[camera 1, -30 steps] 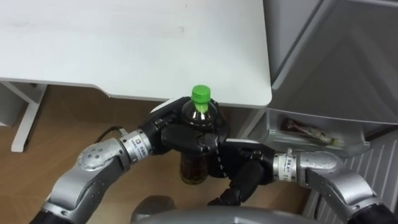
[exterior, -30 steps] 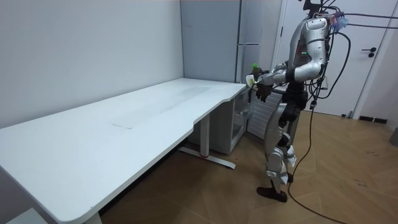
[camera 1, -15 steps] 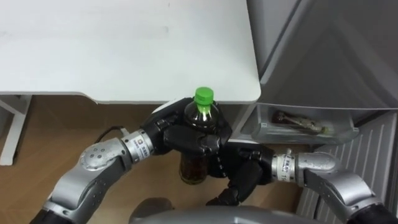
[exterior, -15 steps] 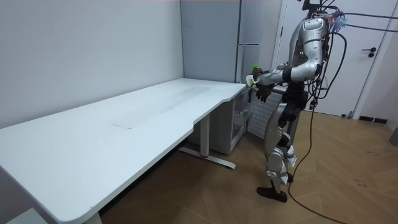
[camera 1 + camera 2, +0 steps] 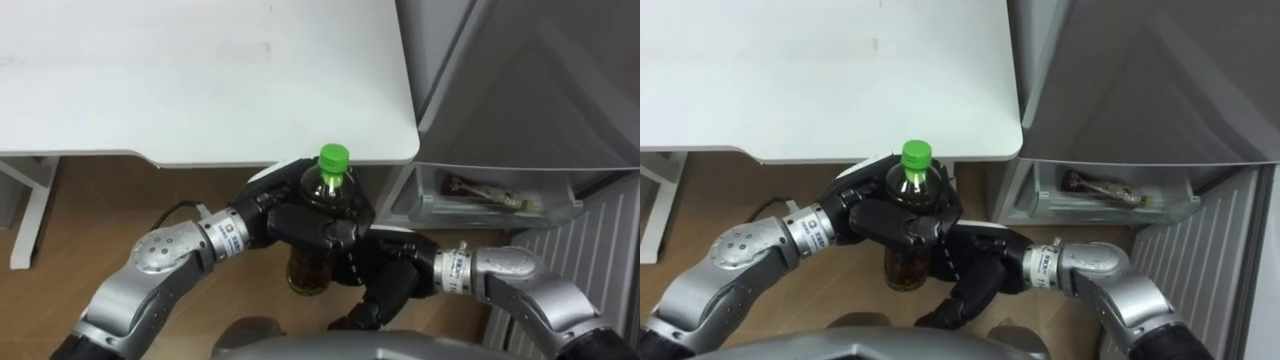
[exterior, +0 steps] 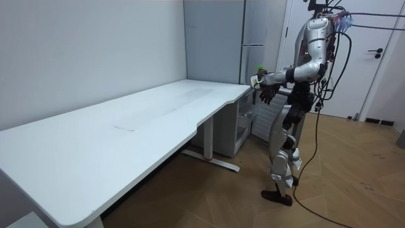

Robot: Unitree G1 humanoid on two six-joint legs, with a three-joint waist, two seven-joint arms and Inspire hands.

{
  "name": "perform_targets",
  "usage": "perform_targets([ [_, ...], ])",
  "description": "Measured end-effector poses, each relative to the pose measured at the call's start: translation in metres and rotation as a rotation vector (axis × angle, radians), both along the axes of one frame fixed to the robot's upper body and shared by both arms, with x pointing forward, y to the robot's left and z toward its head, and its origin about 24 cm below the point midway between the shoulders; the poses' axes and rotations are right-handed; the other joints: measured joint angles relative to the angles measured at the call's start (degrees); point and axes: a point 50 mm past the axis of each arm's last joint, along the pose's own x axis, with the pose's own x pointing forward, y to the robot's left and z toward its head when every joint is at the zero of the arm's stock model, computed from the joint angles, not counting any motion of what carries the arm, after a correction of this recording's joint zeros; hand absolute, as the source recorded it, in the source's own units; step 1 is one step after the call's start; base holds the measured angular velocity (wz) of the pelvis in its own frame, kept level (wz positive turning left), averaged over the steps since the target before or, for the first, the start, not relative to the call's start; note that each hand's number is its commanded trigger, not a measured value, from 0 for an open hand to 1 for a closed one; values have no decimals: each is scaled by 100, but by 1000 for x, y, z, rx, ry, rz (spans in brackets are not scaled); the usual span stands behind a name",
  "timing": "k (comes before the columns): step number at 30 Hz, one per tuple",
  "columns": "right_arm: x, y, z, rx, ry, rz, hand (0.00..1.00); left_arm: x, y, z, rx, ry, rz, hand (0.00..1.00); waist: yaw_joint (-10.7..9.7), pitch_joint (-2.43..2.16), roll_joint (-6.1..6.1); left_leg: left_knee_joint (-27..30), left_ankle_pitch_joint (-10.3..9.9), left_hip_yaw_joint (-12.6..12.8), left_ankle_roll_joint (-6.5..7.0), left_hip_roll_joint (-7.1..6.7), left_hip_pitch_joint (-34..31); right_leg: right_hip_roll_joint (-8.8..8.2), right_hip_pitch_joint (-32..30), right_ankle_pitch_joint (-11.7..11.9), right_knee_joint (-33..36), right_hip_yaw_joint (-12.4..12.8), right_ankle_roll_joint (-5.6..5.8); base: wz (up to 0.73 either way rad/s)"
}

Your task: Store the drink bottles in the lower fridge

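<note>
The bottle [image 5: 309,272] is in the air, upright, just off the table's [image 5: 200,80] near right corner and over the floor. The left hand [image 5: 300,222] is wrapped round its shoulder, just under the green cap [image 5: 333,157]. The right hand [image 5: 390,285] sits low beside the bottle's lower part with its fingers loosely bent and nothing in them; whether it touches the bottle is hard to tell. In the room view the robot stands at the end of the table, next to the fridge [image 5: 520,80]. The fridge's low shelf [image 5: 500,212], with a packet [image 5: 480,192] lying in it, shows to the right of the table corner. The step in hand looks like passing the bottle from the left hand to the right. To do it well, the grip should stay firm, since it is high on a bottle with its weight down low. The right hand should take hold low down before the left lets go. After that the bottle should swing clear of the table corner and then go down level, so it enters a free spot without striking the shelf's rim or the packet.
</note>
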Motion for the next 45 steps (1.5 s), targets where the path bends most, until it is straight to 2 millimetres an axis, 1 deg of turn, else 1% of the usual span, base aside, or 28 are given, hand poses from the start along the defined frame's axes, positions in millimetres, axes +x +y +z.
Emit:
perform_targets([
  [3, 0, 1, -1, -5, 0, -11, 100, 0, -1, 0, -6, -4, -1, 100, 4, -1, 0, -42, 1, 4, 0, -3, 49, -8, 7, 0, 11, 5, 0, -4],
  [8, 2, 2, -2, -31, -9, -52, 100, -7, -13, -2, -38, 19, -65, 100, 7, -17, 29, -61, 1, 5, 0, -9, 51, -9, 10, 0, 3, 2, 0, 0],
  [9, 1, 2, -3, -30, -4, -59, 100, -8, -16, -3, -57, 32, -68, 100, 12, -17, 50, -70, 1, 12, 0, -11, 65, -9, 18, 0, 2, 2, 0, 0],
  [12, 1, 2, -3, -30, -6, -60, 100, -4, -16, -7, -96, 64, -63, 100, 16, -44, 123, -84, 1, 22, 0, -10, 91, -8, 41, -1, 3, 5, 1, 0],
  [15, 3, 6, -2, -19, -9, -78, 100, -1, -19, -7, -124, 71, -72, 100, 14, -34, 157, -100, 1, 22, -1, -10, 128, -8, 83, -2, 0, 6, 3, 0],
  [20, 2, 9, -2, -9, -4, -77, 100, 0, -20, -5, -144, 69, -82, 100, 25, -31, 151, -153, 9, 52, -6, -13, 184, -8, 98, -2, 1, 44, 3, -3],
  [24, 2, 12, -1, 43, 15, -99, 100, 3, -18, -4, -213, 93, -44, 100, 20, -18, 132, -163, 9, 83, -5, -12, 186, -6, 91, -3, -1, 61, 4, 0],
  [28, 2, 13, -1, 51, 17, -98, 100, 4, -18, -4, -219, 95, -41, 100, 19, -13, 128, -169, 8, 95, -5, -13, 186, -5, 88, -3, -13, 82, 4, 0],
  [29, 2, 13, -1, 52, 17, -98, 100, 4, -18, -4, -220, 95, -40, 85, 20, -12, 128, -170, 8, 96, -5, -13, 186, -5, 89, -3, -18, 83, 4, 0],
  [30, 2, 14, -1, 54, 17, -99, 100, 4, -18, -4, -223, 96, -39, 0, 21, -12, 128, -171, 8, 98, -5, -14, 183, -3, 93, -3, -37, 86, 4, 0],
  [41, 1, 17, 0, 95, 37, -112, 100, 5, -19, -3, -253, 101, -20, 0, 17, -11, 129, -203, 8, 123, -6, -13, 183, 3, 94, -2, -84, 101, 3, 0],
  [45, 1, 18, 1, 103, 39, -116, 100, 6, -19, -3, -254, 96, -16, 0, -7, 4, 104, -213, 8, 121, -6, -16, 207, 4, 98, -2, -100, 99, 3, 0],
])
